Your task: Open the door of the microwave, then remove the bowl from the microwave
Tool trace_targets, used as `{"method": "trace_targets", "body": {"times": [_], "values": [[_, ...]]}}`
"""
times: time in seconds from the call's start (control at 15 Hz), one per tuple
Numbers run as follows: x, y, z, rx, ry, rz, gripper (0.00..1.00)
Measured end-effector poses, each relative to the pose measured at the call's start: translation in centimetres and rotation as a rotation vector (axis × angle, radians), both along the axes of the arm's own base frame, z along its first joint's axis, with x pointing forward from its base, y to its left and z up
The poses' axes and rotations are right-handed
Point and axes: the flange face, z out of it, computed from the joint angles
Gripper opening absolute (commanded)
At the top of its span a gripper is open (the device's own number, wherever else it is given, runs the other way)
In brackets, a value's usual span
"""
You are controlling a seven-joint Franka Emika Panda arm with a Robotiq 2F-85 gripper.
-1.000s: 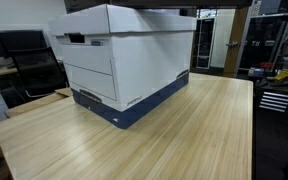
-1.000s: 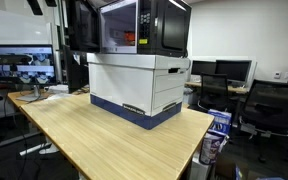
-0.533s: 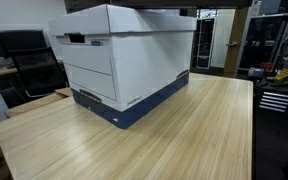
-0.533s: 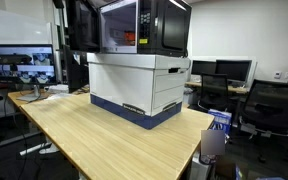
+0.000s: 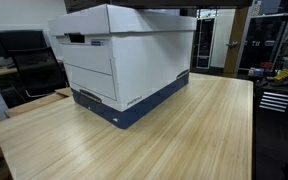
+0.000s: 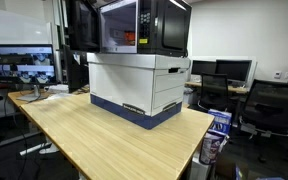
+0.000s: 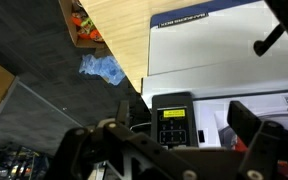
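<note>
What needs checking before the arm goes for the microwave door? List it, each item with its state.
1. Gripper open and empty: ok. In the wrist view its jaws stand apart with nothing between them.
2. Microwave door shut, ready to be pulled: not ok. It looks open in an exterior view.
3. Door handle located: cannot tell. The wrist view shows the control panel and the microwave's open inside.
4. Bowl inside: cannot tell. Something orange shows through the open doorway, but its shape is unclear.
5. Microwave steady: ok. It sits flat on the white box, which rests on the table.
</note>
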Motion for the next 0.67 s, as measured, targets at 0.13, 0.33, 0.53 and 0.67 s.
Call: {"method": "trace_targets", "body": {"times": [0.13, 0.33, 0.53, 0.67], "values": [[0.8, -0.1, 0.2, -0.007, -0.043, -0.011, 1.0], [1.7, -0.1, 0.3, 0.003, -0.091, -0.01, 1.0], [2.5, 1.0, 0.1, 0.079, -0.111, 0.026, 1.0], [3.3, 3.0, -0.1, 0.146, -0.111, 0.104, 1.0]]}}
